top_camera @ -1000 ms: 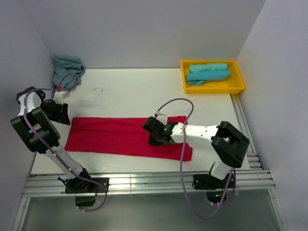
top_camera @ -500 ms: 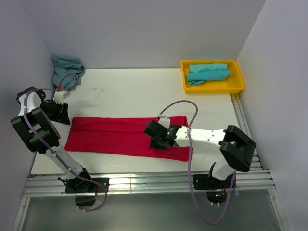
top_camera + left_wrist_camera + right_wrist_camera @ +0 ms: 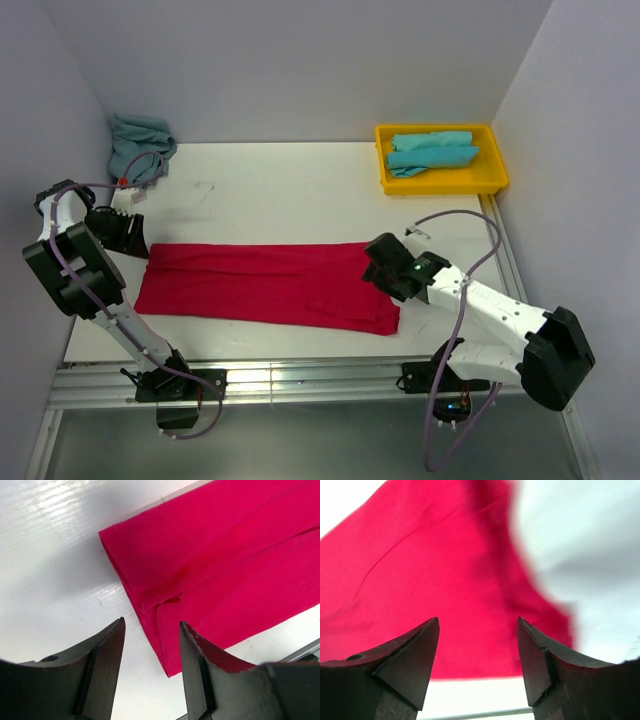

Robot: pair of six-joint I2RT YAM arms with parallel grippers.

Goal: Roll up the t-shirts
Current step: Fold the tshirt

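Robot lab: white-walled booth (image 3: 300, 70), aluminium rails (image 3: 320, 385).

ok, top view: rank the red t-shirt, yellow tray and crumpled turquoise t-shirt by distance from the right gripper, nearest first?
1. Red t-shirt: its right end lies at the right gripper.
2. Yellow tray: far right corner of the table.
3. Crumpled turquoise t-shirt: far left corner.

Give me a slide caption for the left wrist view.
Open left gripper hovering over the end of the folded red t-shirt on the white table.
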